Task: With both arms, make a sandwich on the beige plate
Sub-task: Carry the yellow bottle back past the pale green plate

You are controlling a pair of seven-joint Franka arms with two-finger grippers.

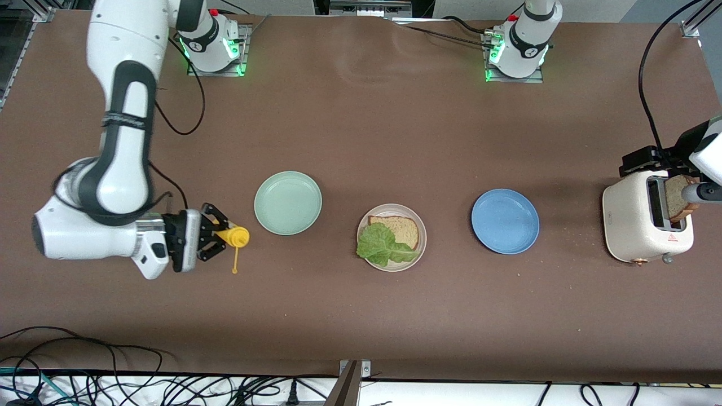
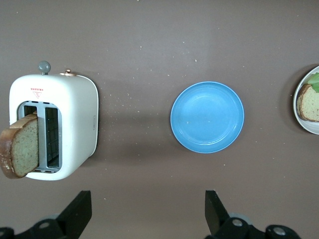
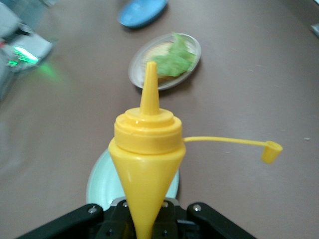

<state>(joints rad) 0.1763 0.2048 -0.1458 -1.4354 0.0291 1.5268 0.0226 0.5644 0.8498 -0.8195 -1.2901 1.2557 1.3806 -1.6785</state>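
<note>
**Open-faced sandwich on beige plate; right gripper clenched on mustard bottle, left gripper released**

Table [image 1: 361,316]: brown surface, robot bases along its 12 o'clock edge in the front view.

Right arm [image 1: 121,129]: reaches down toward the right arm's end of the table. Right gripper [image 1: 217,238] is clenched on a yellow squeeze bottle [image 1: 236,237], held tilted, nozzle up; bottle's long axis runs 9-to-3 o'clock in the front view, nozzle toward 3 o'clock, at the mint-green plate [image 1: 287,203]. Its tethered cap [image 1: 235,270] dangles on a thin strap at the bottle's 6 o'clock.

Toaster [image 1: 643,223]: cream, at the left arm's end of the table, with a bread slice [image 1: 678,197] standing up out of one slot. Left gripper [image 2: 148,211] hovers over the table near the toaster, released, fingers spread wide, grasping nothing.

Three plates in a row: mint-green, beige plate [image 1: 420,248] in the middle and slightly nearer the camera, blue plate [image 1: 505,221] toward the toaster.

Sandwich [image 1: 392,237]: on the beige plate, one bread slice lying flat, long axis 9-to-3 o'clock. Lettuce leaf [image 1: 381,245] overlaps the slice's 7 o'clock corner and reaches the rim.
</note>
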